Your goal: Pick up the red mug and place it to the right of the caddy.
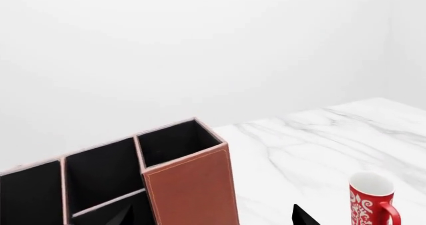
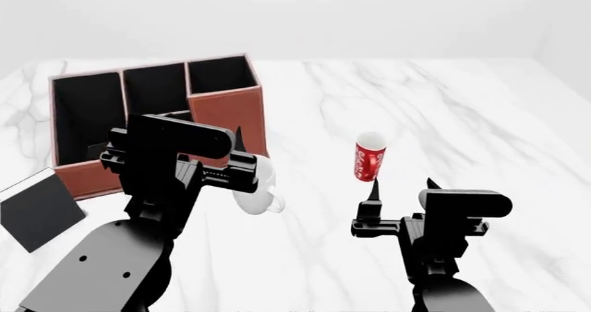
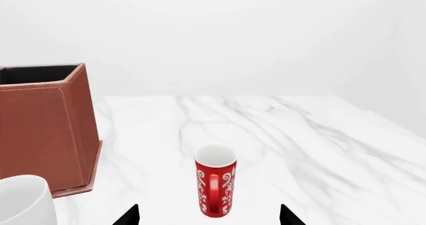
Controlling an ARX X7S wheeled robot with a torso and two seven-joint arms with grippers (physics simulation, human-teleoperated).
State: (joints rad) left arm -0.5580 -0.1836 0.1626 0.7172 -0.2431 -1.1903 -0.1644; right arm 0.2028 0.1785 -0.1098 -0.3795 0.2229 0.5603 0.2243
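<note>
Our right claw (image 2: pixel 401 191) is open wide w/ nothing in it. In the right wrist view its two black tips (image 3: pixel 132 216) poke up far apart, and the red mug (image 3: pixel 215 180) stands just past them, lined up w/ the gap between. The tips aren't touching it. The mug is upright on the white marble table (image 3: pixel 313 150), its handle turned toward the claw, its inside white, w/ white curly marks on the red.

In the head view the red mug sits just past the right claw, out in the open and a bit to the right of the caddy (image 2: pixel 221 108), w/ bare table between them.

Our left claw (image 2: pixel 235 146) is up near the front corner of the caddy. In the left wrist view we see its two black tips (image 1: pixel 303 216) far apart at the edge of the pic, so it's open too, holding nothing. That view looks down into the caddy's black boxes, and the red mug shows off to one side.

The caddy is a big red-brown box w/ black insides, split into a few parts. It stands on the far left part of the table.

A white mug (image 2: pixel 257 187) is near the left arm, just in front of the caddy; the arm hides some of it. A black book (image 2: pixel 37 212) stands upright at the left edge, next to the caddy's front corner.
</note>
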